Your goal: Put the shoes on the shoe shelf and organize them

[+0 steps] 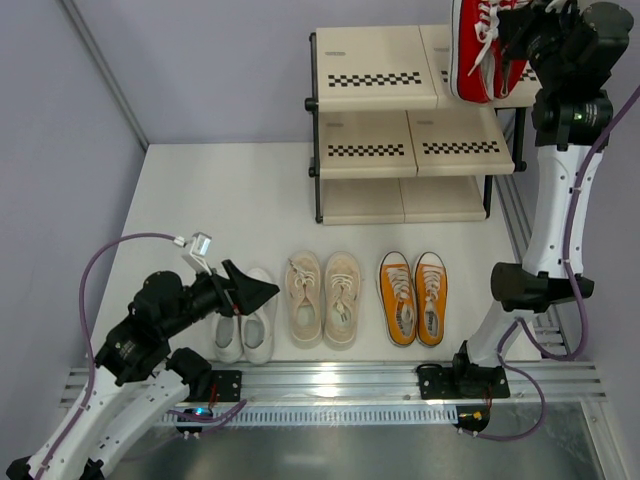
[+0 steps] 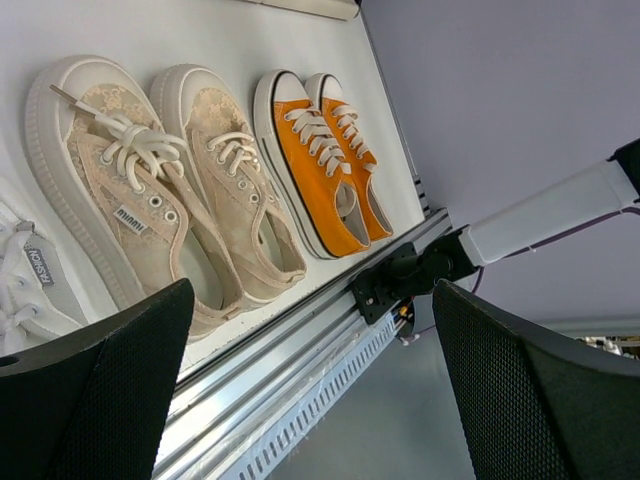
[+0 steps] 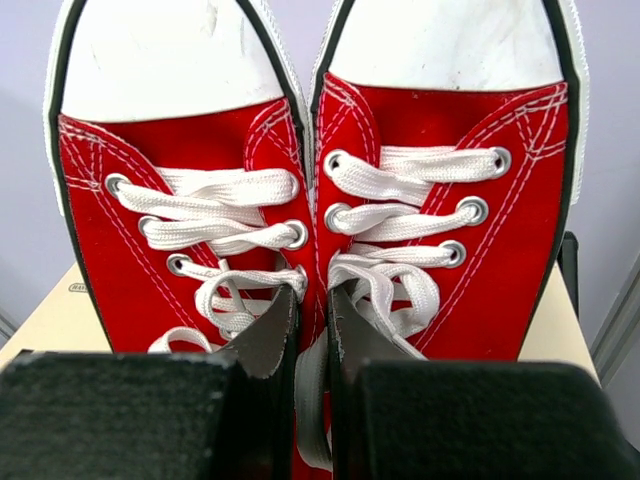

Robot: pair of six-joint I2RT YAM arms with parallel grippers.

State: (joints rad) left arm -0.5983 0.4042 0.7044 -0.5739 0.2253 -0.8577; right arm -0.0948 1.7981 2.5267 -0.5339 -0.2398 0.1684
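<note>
My right gripper point(image 1: 505, 45) point(image 3: 313, 310) is shut on the inner sides of the pair of red shoes point(image 1: 480, 50) point(image 3: 310, 210), one finger inside each shoe. It holds them raised over the right half of the shoe shelf's point(image 1: 375, 70) top tier. On the table in a row lie the white shoes point(image 1: 245, 325) point(image 2: 25, 290), the cream-beige shoes point(image 1: 323, 298) point(image 2: 165, 190) and the orange shoes point(image 1: 414, 297) point(image 2: 320, 160). My left gripper point(image 1: 250, 292) point(image 2: 310, 400) stands open above the white pair with nothing between its fingers.
A metal rail point(image 1: 340, 380) runs along the near table edge with both arm bases on it. Grey walls close the left and back sides. The shelf's lower tiers point(image 1: 410, 150) hold nothing.
</note>
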